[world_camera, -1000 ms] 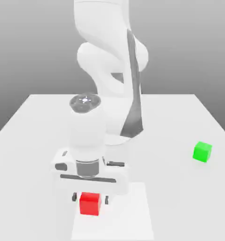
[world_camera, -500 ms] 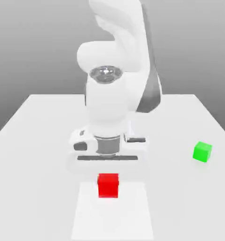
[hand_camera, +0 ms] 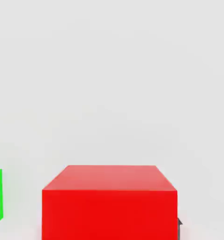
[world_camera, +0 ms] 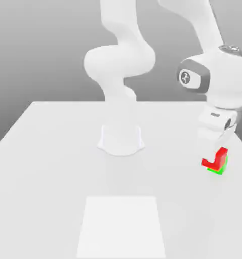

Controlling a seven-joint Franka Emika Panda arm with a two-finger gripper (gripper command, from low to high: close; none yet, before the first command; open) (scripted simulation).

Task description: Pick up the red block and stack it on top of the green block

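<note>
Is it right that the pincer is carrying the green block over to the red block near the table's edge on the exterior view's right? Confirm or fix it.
Not quite: the colours are swapped. The pincer is shut on the red block, carrying it over the green block, near the table's edge on the exterior view's right. The exterior view shows red in the grip with green peeking out beneath it.

Simulated lab bench, not a real room. Plain white table (world_camera: 52,152) with flat shading, no texture, no clutter. Grey gradient backdrop (world_camera: 37,50) instead of walls. Slightly brighter white rectangle (world_camera: 121,226) marked on the tabletop near the front edge. White robot arm (world_camera: 120,71) bolted by its round base straight to the table centre. Only props: two plain matte cubes, red block (world_camera: 214,160) and green block (world_camera: 217,168), uniform colour, hard edges. Typical manipulation-benchmark render.
</note>
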